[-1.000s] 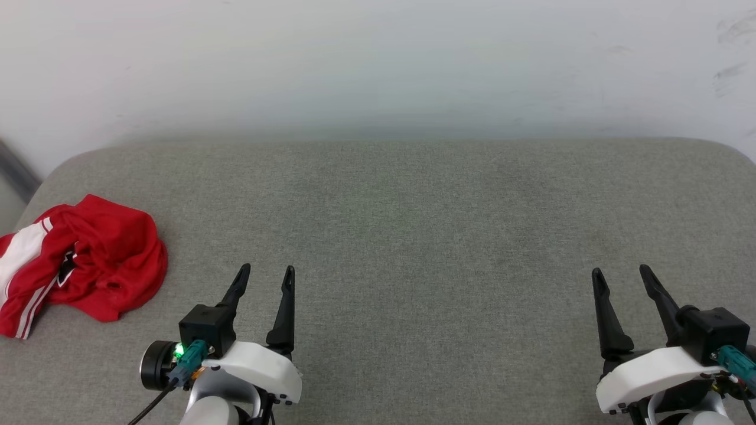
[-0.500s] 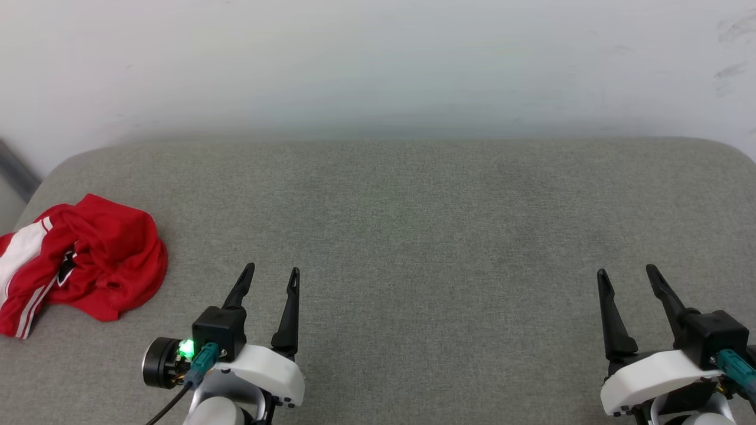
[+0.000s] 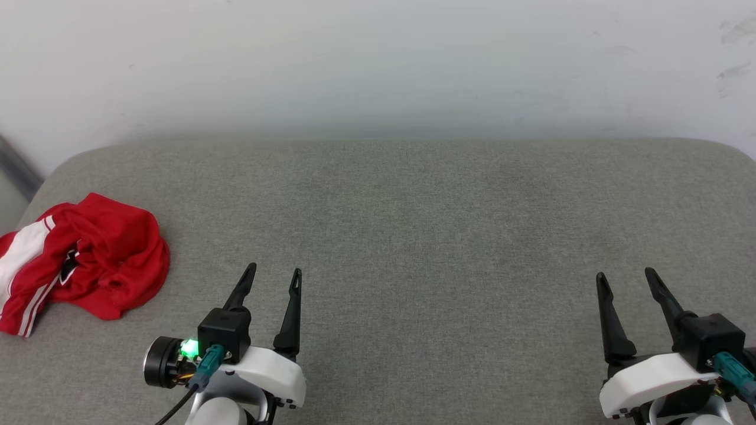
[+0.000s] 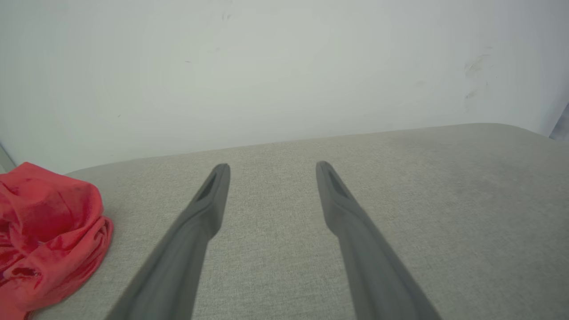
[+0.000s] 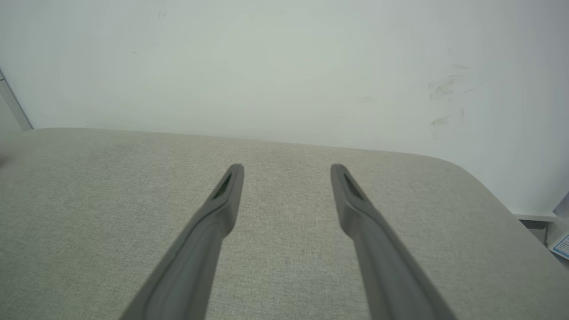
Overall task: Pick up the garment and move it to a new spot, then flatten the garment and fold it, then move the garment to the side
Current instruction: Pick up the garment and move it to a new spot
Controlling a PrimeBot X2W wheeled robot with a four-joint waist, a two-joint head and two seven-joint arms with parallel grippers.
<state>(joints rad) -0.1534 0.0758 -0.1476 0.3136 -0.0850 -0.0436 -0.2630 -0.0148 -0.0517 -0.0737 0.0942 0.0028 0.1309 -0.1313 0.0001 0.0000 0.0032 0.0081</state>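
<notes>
Red garment (image 3: 88, 260) lies crumpled near your left gripper (image 3: 274, 270); right gripper (image 3: 625, 273) well apart; both spread, empty. Nothing done yet.

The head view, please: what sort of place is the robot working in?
Probably an indoor test setup: a grey fabric-covered pad with rounded corners sits against a plain, scuffed white wall, with a crumpled garment at its left end. The pad could also be a bed or couch.

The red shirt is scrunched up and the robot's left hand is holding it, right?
No. The red shirt is scrunched up, but the left hand is open and apart from it; the head view shows this.
</notes>
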